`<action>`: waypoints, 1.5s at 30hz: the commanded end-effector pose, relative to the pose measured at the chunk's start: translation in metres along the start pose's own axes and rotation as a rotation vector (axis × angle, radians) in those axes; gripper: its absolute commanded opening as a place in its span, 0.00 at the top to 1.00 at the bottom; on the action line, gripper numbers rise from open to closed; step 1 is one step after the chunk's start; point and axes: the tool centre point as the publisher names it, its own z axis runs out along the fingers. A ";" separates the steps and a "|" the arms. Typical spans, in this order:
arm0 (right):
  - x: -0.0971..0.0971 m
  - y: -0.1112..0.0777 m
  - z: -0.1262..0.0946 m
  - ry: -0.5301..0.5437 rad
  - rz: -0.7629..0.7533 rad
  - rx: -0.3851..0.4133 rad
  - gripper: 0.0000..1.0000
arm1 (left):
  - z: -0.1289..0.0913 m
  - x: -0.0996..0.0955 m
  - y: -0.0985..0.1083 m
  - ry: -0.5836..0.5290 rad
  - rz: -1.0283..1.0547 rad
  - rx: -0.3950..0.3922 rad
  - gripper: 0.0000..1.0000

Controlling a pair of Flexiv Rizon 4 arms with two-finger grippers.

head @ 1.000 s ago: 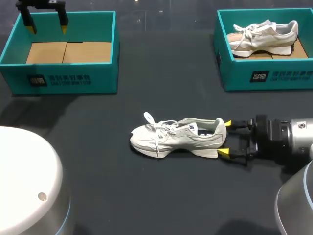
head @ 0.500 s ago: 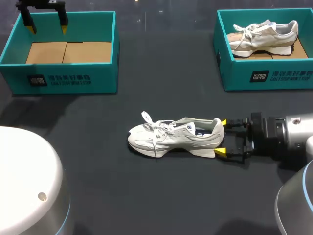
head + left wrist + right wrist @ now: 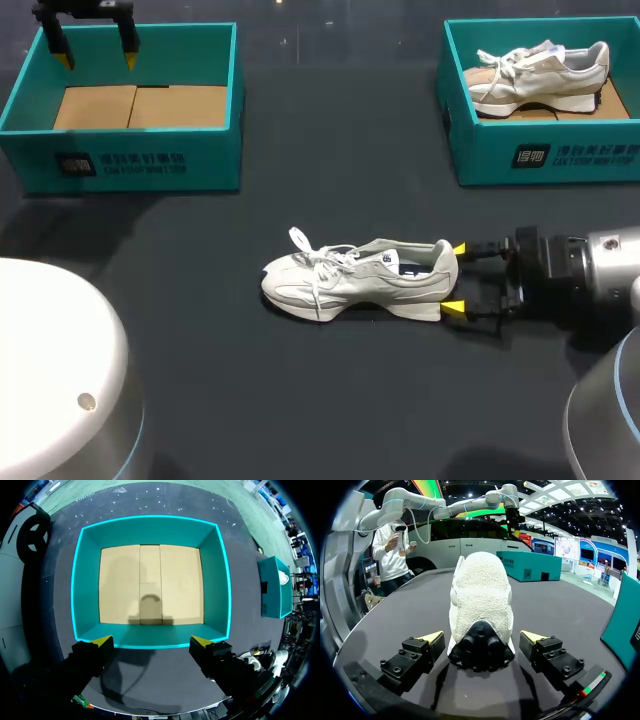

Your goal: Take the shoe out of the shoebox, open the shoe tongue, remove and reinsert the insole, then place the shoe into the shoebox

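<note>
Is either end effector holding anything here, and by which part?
Nothing is held. The right end effector is open around the heel of the white sneaker, fingers clear of it; the left end effector hangs open above a shoebox.

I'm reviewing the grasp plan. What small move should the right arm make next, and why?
Probably close the right gripper on the heel of the shoe. The shoe rests on its sole, its heel sits between the open yellow-tipped fingers, and neither finger seems to touch it yet.
</note>
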 end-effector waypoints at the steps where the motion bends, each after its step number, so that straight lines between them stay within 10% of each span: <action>1: 0.002 0.003 0.007 0.007 0.001 0.008 0.00 | 0.000 0.000 0.000 0.000 0.000 0.000 0.00; 39: 0.002 0.007 0.045 0.076 -0.030 -0.028 0.00 | 0.000 0.000 0.000 0.000 0.000 0.000 0.00; 43: 0.001 0.008 0.046 0.072 -0.031 -0.025 1.00 | 0.000 0.000 0.000 0.000 0.000 0.000 0.00; 45: 0.001 0.008 0.046 0.070 -0.034 -0.025 1.00 | 0.000 0.000 0.000 0.000 0.000 0.000 0.00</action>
